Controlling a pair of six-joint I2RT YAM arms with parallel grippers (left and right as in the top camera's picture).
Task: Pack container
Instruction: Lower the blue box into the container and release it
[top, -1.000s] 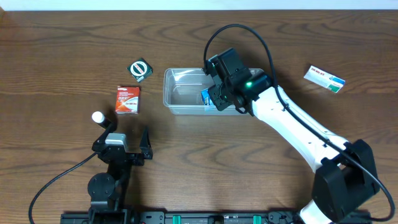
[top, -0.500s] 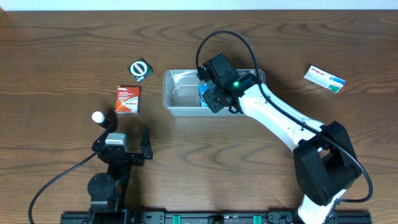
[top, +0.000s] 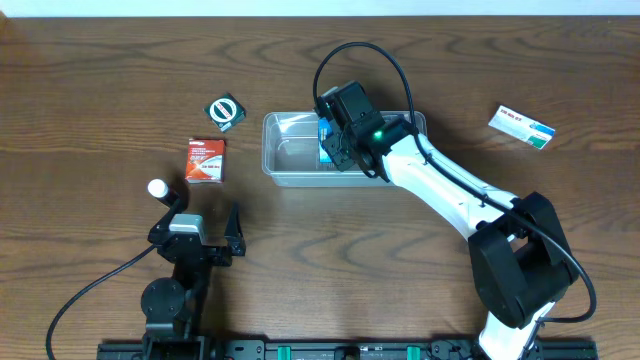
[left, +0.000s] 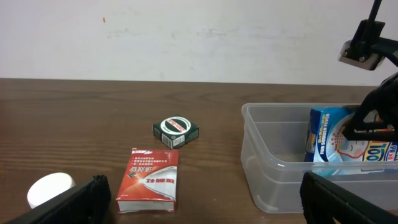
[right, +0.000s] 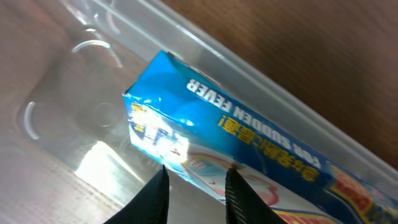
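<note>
Container (top: 285, 158): clear tub sitting in the far half of the worktop, roughly midway between the left and right edges, long side running parallel to the far edge.
Blue box (top: 327, 152): standing tilted inside the container near its middle, one long edge running close along a side wall. Printed face is showing in both wrist views.
Right gripper (top: 335, 150): reaching down into the container. Fingers (right: 157, 193) are sitting close together, at the blue box's printed face, not clamping it.
Left gripper (top: 205, 222): held up above the worktop by the near edge, left of centre. Fingers are spreading wide and gripping nothing.
Red packet (top: 205, 160): lying flat on the worktop left of the container, apart from it.
Green packet (top: 225, 111): lying farther toward the far edge than the red packet, near the container's far-left corner, not touching it.
White cap (top: 157, 188): sitting between the red packet and the near edge, just beside the left gripper.
White packet (top: 521, 127): lying toward the right edge in the far half, well apart from the container.
</note>
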